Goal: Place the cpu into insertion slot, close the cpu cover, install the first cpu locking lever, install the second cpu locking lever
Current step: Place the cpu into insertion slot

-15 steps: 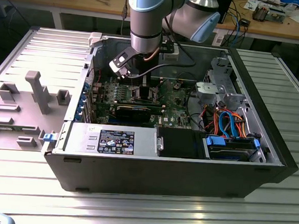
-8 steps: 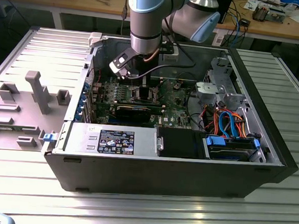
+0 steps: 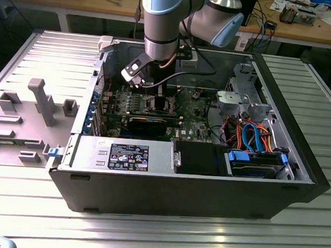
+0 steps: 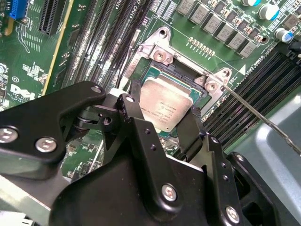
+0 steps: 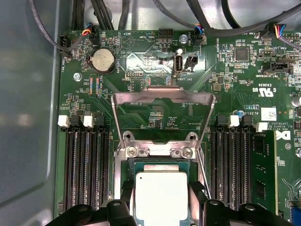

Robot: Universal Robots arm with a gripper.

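Jaws seemingly clamp the cpu (image 4: 165,104) edgewise in the insertion slot (image 4: 157,71), cpu cover (image 5: 162,96) raised.

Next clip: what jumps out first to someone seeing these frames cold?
First, the grey-and-blue arm reaching down into an open computer case in the middle of the exterior view. In both wrist views the black gripper straddles the cpu at the insertion slot. The silver cpu cover is swung open on its hinge over the green motherboard.
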